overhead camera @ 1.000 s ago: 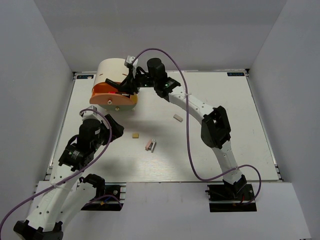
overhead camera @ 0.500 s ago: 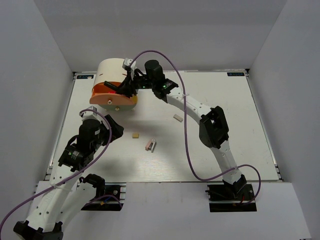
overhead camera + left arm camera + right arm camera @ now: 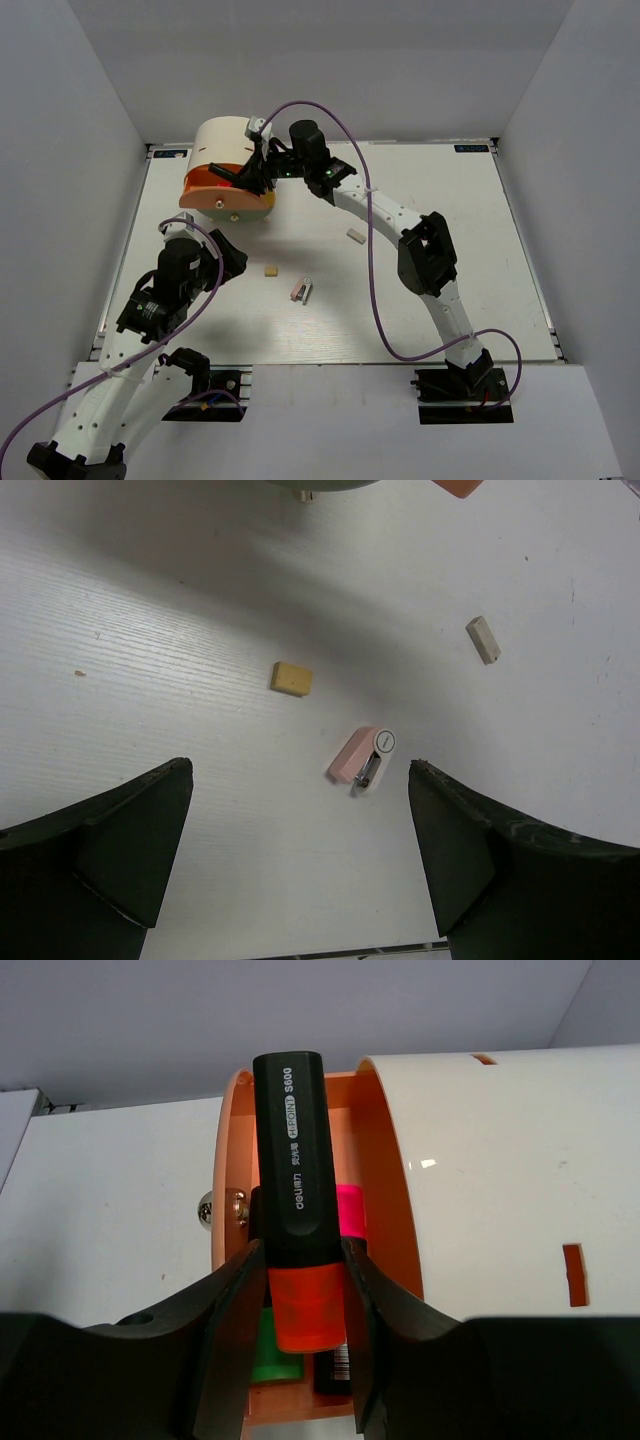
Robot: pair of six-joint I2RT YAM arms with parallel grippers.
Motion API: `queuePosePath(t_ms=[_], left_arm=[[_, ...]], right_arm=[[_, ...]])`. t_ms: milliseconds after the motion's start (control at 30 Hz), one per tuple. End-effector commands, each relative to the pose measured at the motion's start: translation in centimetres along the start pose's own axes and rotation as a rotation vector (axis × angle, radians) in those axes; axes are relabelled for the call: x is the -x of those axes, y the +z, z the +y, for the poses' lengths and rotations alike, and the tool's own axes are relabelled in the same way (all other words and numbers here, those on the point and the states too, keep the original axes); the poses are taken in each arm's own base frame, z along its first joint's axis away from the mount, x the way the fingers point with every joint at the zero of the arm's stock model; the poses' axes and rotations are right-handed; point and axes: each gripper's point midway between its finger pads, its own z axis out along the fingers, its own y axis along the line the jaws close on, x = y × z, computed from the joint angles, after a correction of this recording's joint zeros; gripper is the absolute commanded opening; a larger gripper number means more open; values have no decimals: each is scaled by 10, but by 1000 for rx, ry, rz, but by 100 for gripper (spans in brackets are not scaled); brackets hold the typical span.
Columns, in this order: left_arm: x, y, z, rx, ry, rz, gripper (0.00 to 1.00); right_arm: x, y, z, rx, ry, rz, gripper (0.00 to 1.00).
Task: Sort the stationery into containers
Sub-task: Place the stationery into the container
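My right gripper (image 3: 300, 1300) is shut on the black marker with the orange cap (image 3: 297, 1200) and holds it over the open orange drawer (image 3: 225, 1260) of the cream cylindrical box (image 3: 222, 150). The pink-capped (image 3: 349, 1210) and green-capped (image 3: 272, 1360) markers lie in that drawer. In the top view the right gripper (image 3: 240, 178) is above the drawer (image 3: 205, 185). My left gripper (image 3: 300, 880) is open and empty above the table, near the pinkish-white clip (image 3: 362, 760), the tan eraser (image 3: 291, 678) and the grey eraser (image 3: 483, 639).
The tan eraser (image 3: 270, 269), the clip (image 3: 301, 290) and the grey eraser (image 3: 355, 236) lie on the white table (image 3: 450, 280) between the arms. White walls close in the table on three sides. A purple cable loops over the right arm.
My right gripper has hardly moved with the orange-capped marker, still over the open drawer. The left arm has not moved.
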Motion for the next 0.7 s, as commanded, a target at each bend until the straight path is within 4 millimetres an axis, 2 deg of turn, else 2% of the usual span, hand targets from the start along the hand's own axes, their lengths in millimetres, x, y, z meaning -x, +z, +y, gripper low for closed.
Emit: queuePosePath(t_ms=[0, 200, 400, 433, 467, 667], left_arm=[[11, -7, -6, -14, -9, -35, 99], [13, -6, -7, -20, -11, -42, 99], [13, -4, -8, -20, -11, -42, 99], [13, -4, -8, -20, -11, -42, 99], [13, -4, -8, -20, -11, -42, 99], [15, 0, -13, -44, -15, -55, 99]], right_arm=[[34, -4, -2, -10, -76, -58, 42], [40, -8, -2, -15, -93, -57, 47], [46, -12, -2, -22, -103, -60, 47], [59, -17, 0, -22, -118, -77, 47], [61, -16, 3, -15, -120, -79, 47], [104, -36, 11, -12, -166, -117, 47]])
